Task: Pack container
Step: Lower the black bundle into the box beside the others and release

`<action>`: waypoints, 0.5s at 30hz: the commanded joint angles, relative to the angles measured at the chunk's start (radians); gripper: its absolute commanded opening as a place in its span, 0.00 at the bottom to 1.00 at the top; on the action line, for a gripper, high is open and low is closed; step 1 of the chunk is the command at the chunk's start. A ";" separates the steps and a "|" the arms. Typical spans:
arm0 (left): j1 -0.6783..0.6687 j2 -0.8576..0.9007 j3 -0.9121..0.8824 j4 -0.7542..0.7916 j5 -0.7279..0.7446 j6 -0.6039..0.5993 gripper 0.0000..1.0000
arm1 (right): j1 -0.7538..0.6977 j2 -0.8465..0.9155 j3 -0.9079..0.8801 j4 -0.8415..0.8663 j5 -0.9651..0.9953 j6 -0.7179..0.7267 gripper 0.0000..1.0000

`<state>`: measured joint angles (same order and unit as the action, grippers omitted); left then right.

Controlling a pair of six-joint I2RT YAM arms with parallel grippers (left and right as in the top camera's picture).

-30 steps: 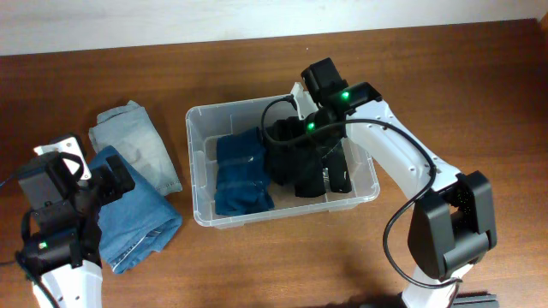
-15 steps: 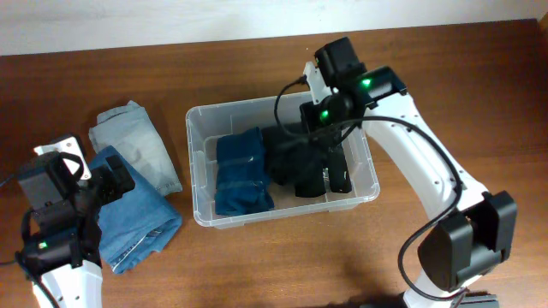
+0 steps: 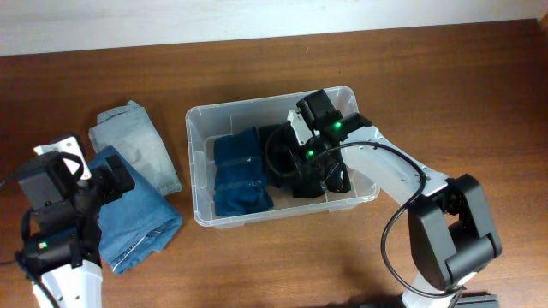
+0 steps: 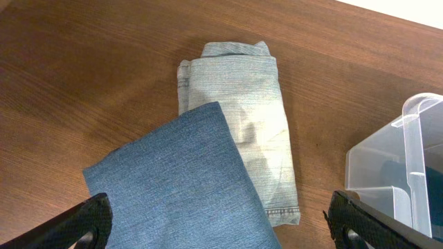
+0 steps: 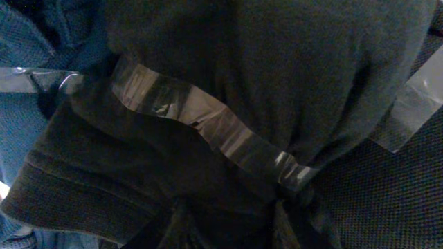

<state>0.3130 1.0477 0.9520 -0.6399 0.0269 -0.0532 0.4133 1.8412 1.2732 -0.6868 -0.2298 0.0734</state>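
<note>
The right claw, its grip impossible to tell, is buried in black folded cloth inside the clear rectangular plastic tub. It should press flat and evenly. The left claw hangs wide apart.

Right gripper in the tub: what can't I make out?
- Right gripper: overhead, its own wrist covers the jaws; right wrist view, dark and blurred against the black garment. Open or shut unclear.
- Container floor: under the garment and dark denim.
- Blue jeans: cut by left wrist view's bottom edge.
</note>
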 commanded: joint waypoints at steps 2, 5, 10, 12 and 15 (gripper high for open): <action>0.002 0.005 0.017 0.002 0.004 0.001 0.99 | 0.012 -0.001 0.074 -0.068 -0.013 -0.025 0.38; 0.002 0.005 0.017 0.002 0.004 0.001 0.99 | 0.011 -0.035 0.214 -0.169 0.007 -0.057 0.45; 0.002 0.005 0.017 0.002 0.004 0.001 0.99 | -0.021 -0.099 0.515 -0.363 0.056 -0.077 0.71; 0.002 0.005 0.017 0.002 0.004 0.001 0.99 | -0.062 -0.120 0.608 -0.424 0.055 -0.077 0.96; 0.002 0.005 0.017 0.002 0.004 0.001 0.99 | -0.156 -0.150 0.692 -0.498 0.055 -0.077 0.99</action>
<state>0.3130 1.0492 0.9520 -0.6395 0.0269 -0.0532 0.3531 1.7561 1.8843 -1.1370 -0.1997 0.0036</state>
